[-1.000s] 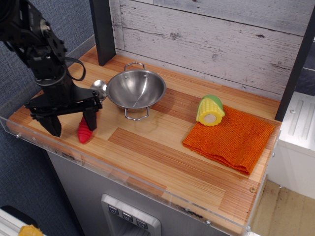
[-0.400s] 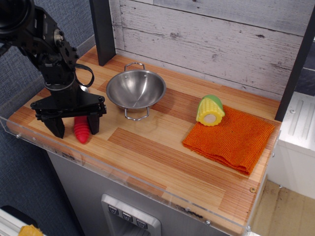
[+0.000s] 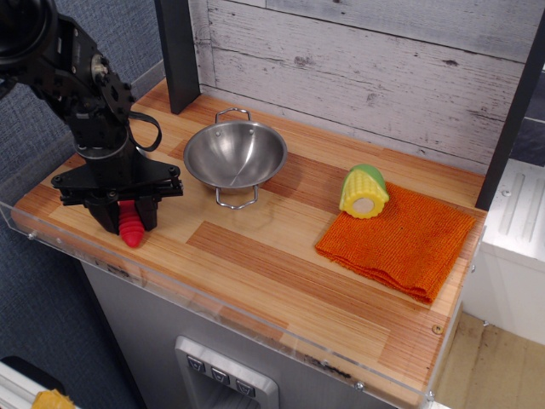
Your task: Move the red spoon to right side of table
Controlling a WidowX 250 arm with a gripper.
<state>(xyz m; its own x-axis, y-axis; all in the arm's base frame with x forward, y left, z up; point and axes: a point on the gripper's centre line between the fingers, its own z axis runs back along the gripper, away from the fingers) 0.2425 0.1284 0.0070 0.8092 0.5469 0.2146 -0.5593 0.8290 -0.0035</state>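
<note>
- Gripper [image 3: 126,215] clamped around the ribbed handle of the red spoon [image 3: 130,228], fingers pressed to either side; spoon's metal bowl hidden behind it.
- Spoon sits at the surface's [image 3: 255,256] 9 o'clock end, near the front acrylic rim.
- Steel bowl [image 3: 235,156] lies at 2 o'clock from the gripper, apart.
- Toy corn [image 3: 364,191] rests on the orange cloth's [image 3: 400,243] back edge, 3 o'clock side.

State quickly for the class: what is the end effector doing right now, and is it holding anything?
End effector: closed on the spoon with the ribbed red handle, at the left end of the striped wooden table.
</note>
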